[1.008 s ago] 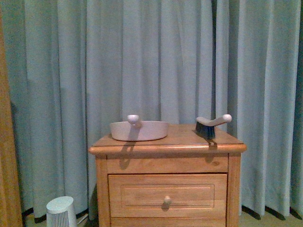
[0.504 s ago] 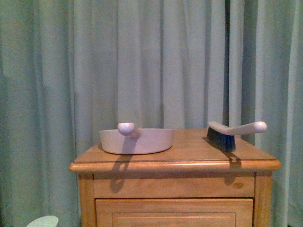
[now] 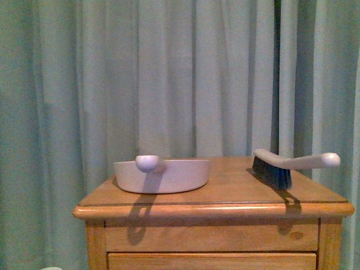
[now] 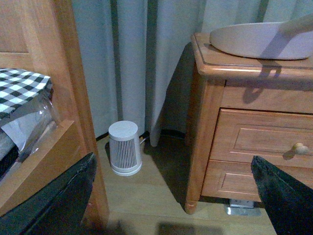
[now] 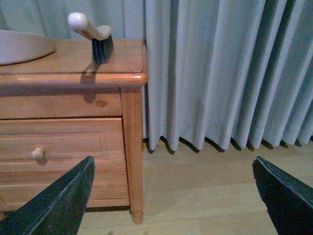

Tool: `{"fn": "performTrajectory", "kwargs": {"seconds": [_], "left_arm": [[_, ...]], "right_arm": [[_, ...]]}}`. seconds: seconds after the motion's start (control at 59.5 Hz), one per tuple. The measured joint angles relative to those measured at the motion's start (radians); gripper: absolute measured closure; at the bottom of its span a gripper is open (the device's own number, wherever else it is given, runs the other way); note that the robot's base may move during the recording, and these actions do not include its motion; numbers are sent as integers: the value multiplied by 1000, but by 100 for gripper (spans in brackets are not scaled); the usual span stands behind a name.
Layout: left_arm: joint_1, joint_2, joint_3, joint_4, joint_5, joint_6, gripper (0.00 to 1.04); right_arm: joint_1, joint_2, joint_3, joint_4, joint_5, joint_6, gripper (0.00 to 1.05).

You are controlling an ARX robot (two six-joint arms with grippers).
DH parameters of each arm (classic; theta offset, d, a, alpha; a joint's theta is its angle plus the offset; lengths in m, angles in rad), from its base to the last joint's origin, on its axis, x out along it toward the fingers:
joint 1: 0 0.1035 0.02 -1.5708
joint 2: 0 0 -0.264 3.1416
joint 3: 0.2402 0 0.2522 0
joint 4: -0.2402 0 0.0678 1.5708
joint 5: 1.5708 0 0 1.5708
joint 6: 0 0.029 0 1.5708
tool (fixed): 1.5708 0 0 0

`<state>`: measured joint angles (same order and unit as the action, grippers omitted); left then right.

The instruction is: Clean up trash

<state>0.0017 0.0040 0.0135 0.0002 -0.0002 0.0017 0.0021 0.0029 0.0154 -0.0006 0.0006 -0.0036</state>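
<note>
Pale curtains (image 3: 169,79) hang behind a wooden nightstand (image 3: 225,194); where the trash lies you cannot tell. On top sit a dustpan (image 3: 163,175) and, well apart, a brush (image 3: 281,169). Your left gripper (image 4: 172,161) and right gripper (image 5: 172,159) both have fingers spread wide, holding nothing

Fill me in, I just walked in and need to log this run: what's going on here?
Nothing is being handled right now. The left gripper and the right gripper both hang open and empty above the floor near the wooden nightstand. On its top sit a white dustpan and a hand brush, apart from each other and untouched. No crumpled tissue wad shows in any view, so no trash has been picked up yet.
</note>
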Motion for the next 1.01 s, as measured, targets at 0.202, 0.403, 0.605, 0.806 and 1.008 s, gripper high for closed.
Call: {"fn": "performTrajectory", "kwargs": {"seconds": [0.202, 0.403, 0.605, 0.806, 1.008], "left_arm": [[0, 0, 0, 0, 0, 0, 8], [0, 0, 0, 0, 0, 0, 8], [3, 6, 3, -10, 19, -13, 8], [-97, 311, 126, -168, 99, -153, 8], [-179, 805, 412, -10, -6, -81, 8]], "right_arm": [[0, 0, 0, 0, -2, 0, 7], [0, 0, 0, 0, -1, 2, 7], [0, 0, 0, 0, -1, 2, 7], [0, 0, 0, 0, 0, 2, 7], [0, 0, 0, 0, -1, 2, 7]]}}
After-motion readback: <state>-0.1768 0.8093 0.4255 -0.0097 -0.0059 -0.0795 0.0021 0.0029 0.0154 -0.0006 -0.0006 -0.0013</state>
